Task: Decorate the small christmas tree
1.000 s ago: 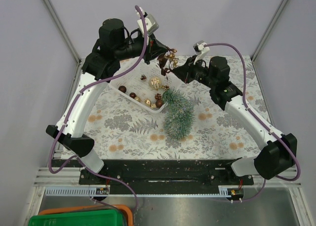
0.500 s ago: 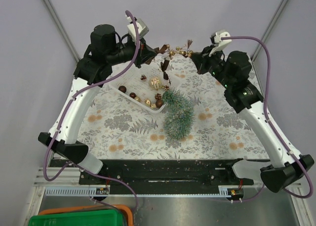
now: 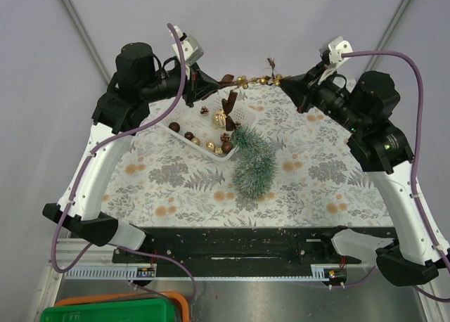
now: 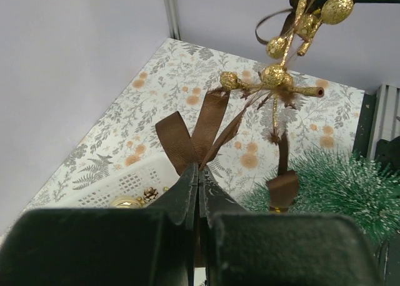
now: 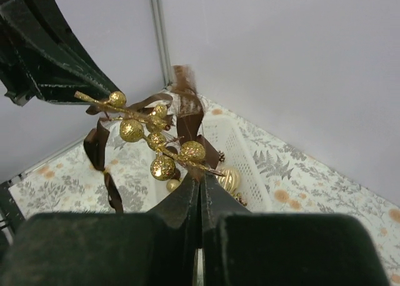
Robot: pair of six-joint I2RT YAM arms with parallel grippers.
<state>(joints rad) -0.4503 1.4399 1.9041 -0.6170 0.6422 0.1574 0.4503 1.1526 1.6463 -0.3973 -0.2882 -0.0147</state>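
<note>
The small christmas tree point(image 3: 253, 162) lies on its side on the leaf-print cloth, its tip next to the white basket point(image 3: 184, 108). Above the basket a garland point(image 3: 247, 79) of brown ribbon and gold glitter berries hangs stretched between both grippers. My left gripper point(image 3: 211, 90) is shut on the brown ribbon end point(image 4: 195, 136); the pinch shows at its tips point(image 4: 198, 168). My right gripper point(image 3: 285, 81) is shut on the gold berry sprig point(image 5: 164, 143) at its tips point(image 5: 201, 177). A ribbon tail point(image 3: 229, 105) dangles toward the basket. The tree point(image 4: 340, 187) shows below in the left wrist view.
The basket point(image 5: 245, 150) holds gold baubles point(image 3: 220, 117), dark red balls point(image 3: 174, 127) and small pinecones point(image 3: 204, 110). Grey walls with metal posts close in the back and sides. A green and orange bin point(image 3: 112, 312) sits at the near left, below the table.
The right gripper closed on the garland's berry end. Both arms have moved apart, the right one also upward, pulling the garland out into a line above the basket. The tree has not moved.
</note>
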